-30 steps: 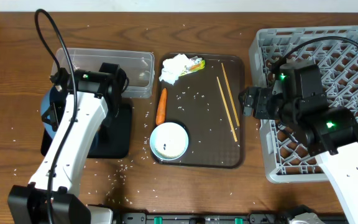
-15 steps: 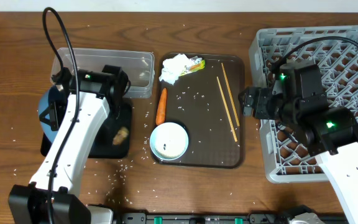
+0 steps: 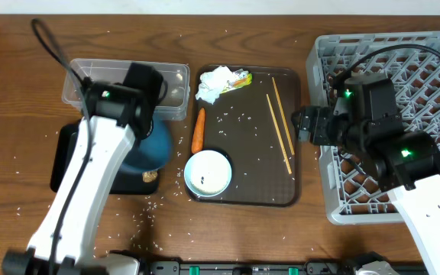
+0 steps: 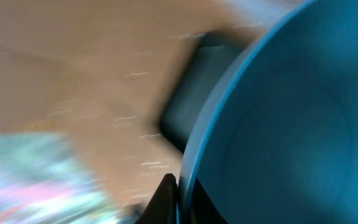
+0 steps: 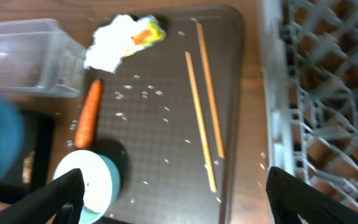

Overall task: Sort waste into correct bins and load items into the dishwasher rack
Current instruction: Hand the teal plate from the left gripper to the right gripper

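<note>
My left gripper (image 3: 150, 114) is shut on the rim of the dark-blue bowl (image 3: 147, 149) and holds it over the right part of the black tray (image 3: 67, 164). The left wrist view is blurred; the fingers (image 4: 176, 199) pinch the bowl's rim (image 4: 278, 124). A brownish food scrap (image 3: 150, 176) lies on the black tray. The clear tub (image 3: 98, 76) stands behind it. On the brown serving tray (image 3: 243, 195) lie the napkin with its yellow-green wrapper (image 3: 220, 82), the carrot (image 3: 198, 130), the chopsticks (image 3: 281, 130) and a bowl, white inside and light-blue outside (image 3: 208, 172). My right gripper (image 3: 302, 126) is open and empty beside the dishwasher rack (image 3: 403, 61).
Rice grains are scattered on the brown tray (image 3: 243, 118) and on the wooden table in front (image 3: 151, 206). The right wrist view shows the carrot (image 5: 87, 115), chopsticks (image 5: 201, 106), napkin (image 5: 120, 40), bowl (image 5: 86, 180) and the rack's edge (image 5: 278, 93).
My left arm has swung the dark-blue bowl from the left side of the black tray to its right side. A food scrap now lies on the black tray. The right arm has not moved.
</note>
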Tool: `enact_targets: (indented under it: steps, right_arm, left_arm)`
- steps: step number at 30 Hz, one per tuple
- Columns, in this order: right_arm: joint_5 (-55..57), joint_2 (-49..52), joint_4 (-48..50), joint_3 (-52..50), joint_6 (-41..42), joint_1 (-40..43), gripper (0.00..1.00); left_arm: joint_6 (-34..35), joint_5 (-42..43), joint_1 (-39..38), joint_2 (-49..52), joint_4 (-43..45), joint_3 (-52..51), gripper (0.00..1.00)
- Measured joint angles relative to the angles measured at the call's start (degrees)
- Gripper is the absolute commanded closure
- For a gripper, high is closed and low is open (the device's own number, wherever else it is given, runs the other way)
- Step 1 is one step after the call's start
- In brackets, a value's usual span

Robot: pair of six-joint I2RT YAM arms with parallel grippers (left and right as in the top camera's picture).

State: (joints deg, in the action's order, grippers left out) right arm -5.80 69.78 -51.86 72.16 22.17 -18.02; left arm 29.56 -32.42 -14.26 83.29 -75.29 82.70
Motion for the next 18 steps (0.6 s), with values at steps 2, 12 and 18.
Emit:
enact_targets:
  steps: [2,12,18]
  right_arm:
    - [-2.6,0.0,1.68,0.0,-1.07,0.0,0.18]
    - [-25.66,0.0,9.92,0.0,-9.05,-0.02,0.2]
    - [-29.99,0.0,8.79,0.0,-10.8,-0.5,0.37]
  left_arm:
    - [-4.07,9.73,-1.33,-3.1,5.11,0.79,0.93]
    - [-13.14,31.01,-11.04,-11.26,13.84,1.62,0.94]
    - [-14.21,32.59,-15.39,-11.02,17.18,1.62,0.94]
